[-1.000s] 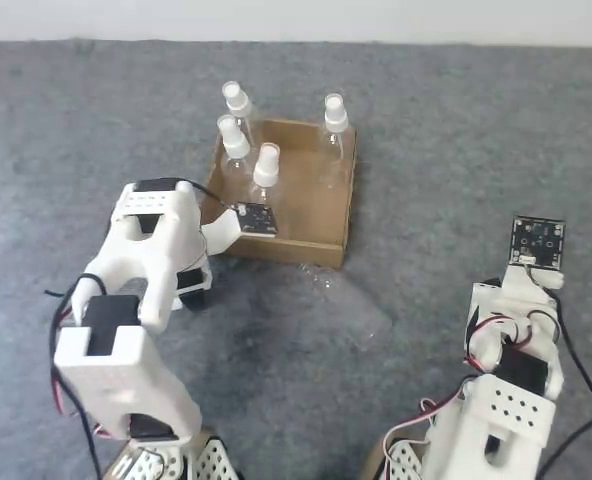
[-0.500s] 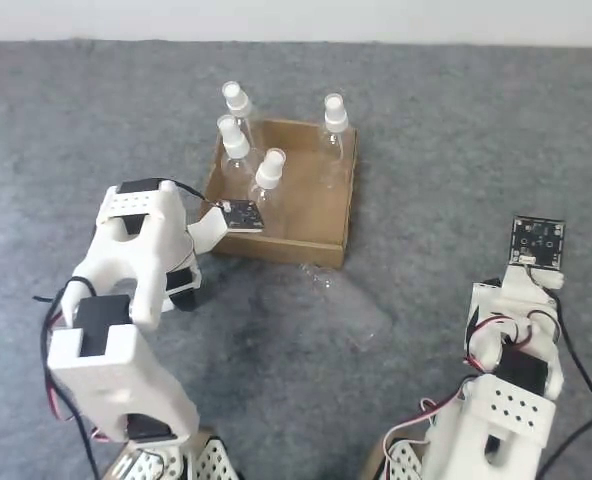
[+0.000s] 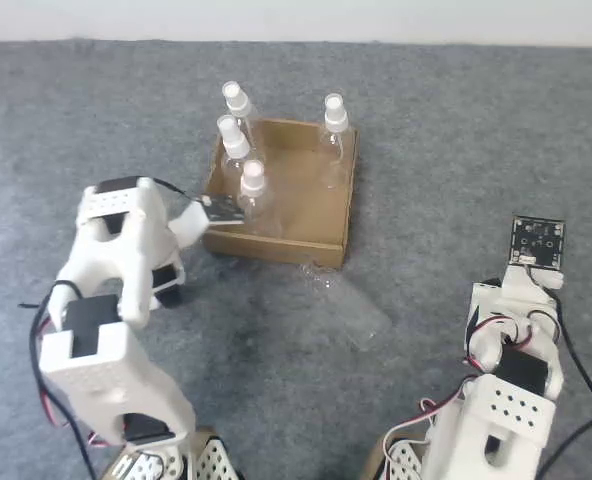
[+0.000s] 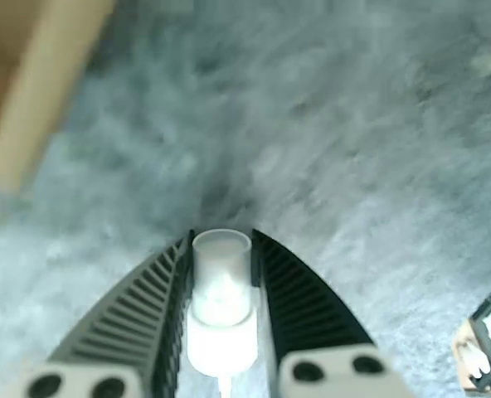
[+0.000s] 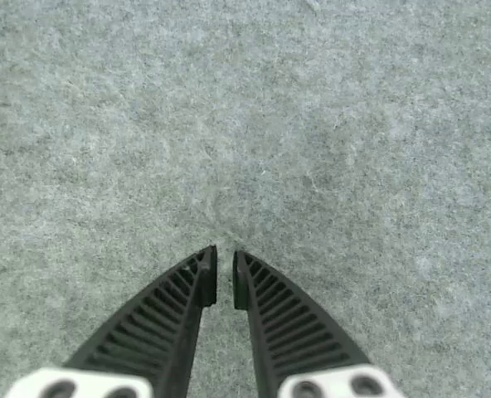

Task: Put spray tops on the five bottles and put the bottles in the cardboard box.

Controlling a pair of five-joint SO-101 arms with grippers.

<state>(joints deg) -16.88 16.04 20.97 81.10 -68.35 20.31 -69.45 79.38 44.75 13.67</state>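
Rear bottle (image 3: 235,100) and left bottle (image 3: 235,140), both with spray tops, upright at the back-left corner of the box (image 3: 326,215). Right bottle (image 3: 335,118), topped, upright at back right. Held bottle (image 3: 253,183), topped, over the box's front left, clamped at its neck by the left gripper (image 4: 221,242). Lying bottle (image 3: 348,303), clear, on carpet (image 3: 456,150) just before the box. Right gripper (image 5: 221,278): jaws almost together, nothing held, above carpet.

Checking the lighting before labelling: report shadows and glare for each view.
High view: even light; a dark patch on the carpet beside the left arm; the clear bottle lying there barely stands out. Left wrist view: a shadow on the carpet just past the left pincer, shut on a spray top. Right wrist view: flat light, no glare.
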